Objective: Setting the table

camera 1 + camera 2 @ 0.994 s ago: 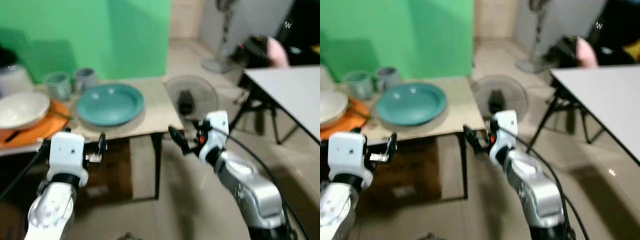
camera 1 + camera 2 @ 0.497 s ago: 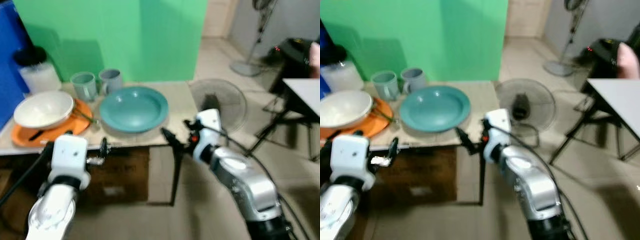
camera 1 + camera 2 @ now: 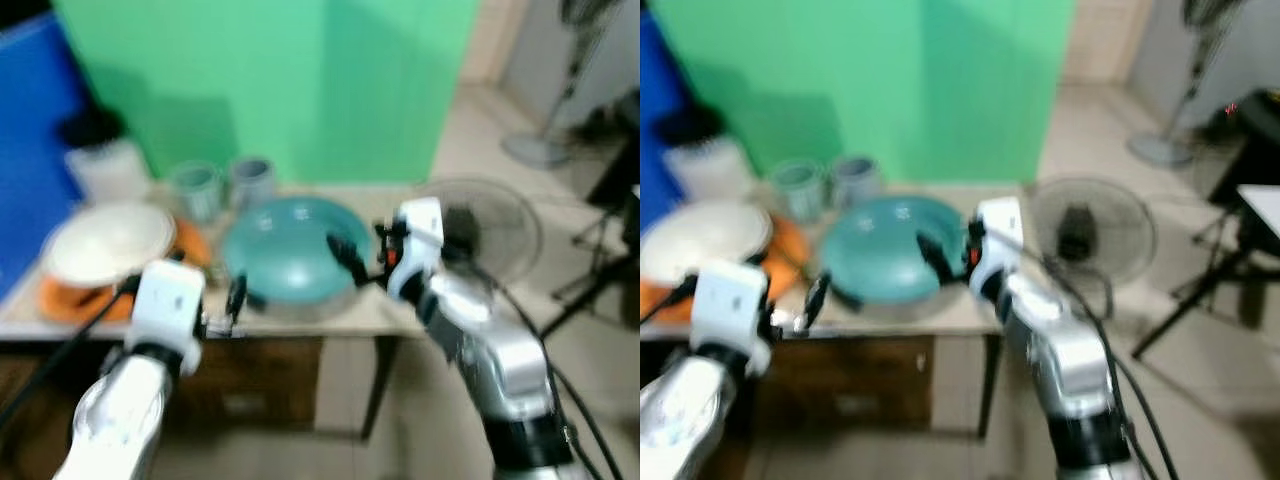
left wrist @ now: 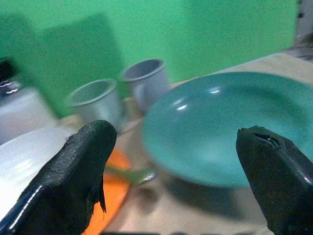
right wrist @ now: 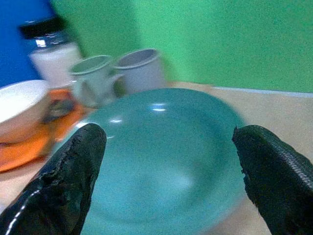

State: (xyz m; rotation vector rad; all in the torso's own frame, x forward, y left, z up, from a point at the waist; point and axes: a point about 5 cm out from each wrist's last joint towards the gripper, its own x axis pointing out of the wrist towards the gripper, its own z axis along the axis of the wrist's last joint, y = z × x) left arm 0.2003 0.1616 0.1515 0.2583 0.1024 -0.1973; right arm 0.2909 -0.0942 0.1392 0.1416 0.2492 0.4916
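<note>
- Dishes are sitting grouped on a low table [image 3: 400, 315] against a green wall, apparently staged there for collection, none of them yet lifted.
- Teal plate [image 3: 292, 248] is lying flat at the near middle of the table, the closest dish to both arms and, in my judgement, the intended first pick.
- Right gripper [image 5: 166, 171] is hovering just above the plate's near right rim, fingers [image 5: 274, 171] spread wide with nothing between them, framing the plate.
- Left gripper [image 4: 176, 181] is hanging at the table's front edge, left of the plate, fingers [image 4: 73, 176] likewise wide apart and holding nothing.
- Two grey cups [image 4: 117, 95] are standing upright behind the plate, touching or nearly so.
- White bowl [image 3: 108, 240] is resting on an orange plate [image 3: 70, 298] at the far left, with a white jar [image 3: 105, 165] behind it.
- Floor fan [image 3: 480, 225] is standing beyond the table's right end, a snag risk for the right arm.
</note>
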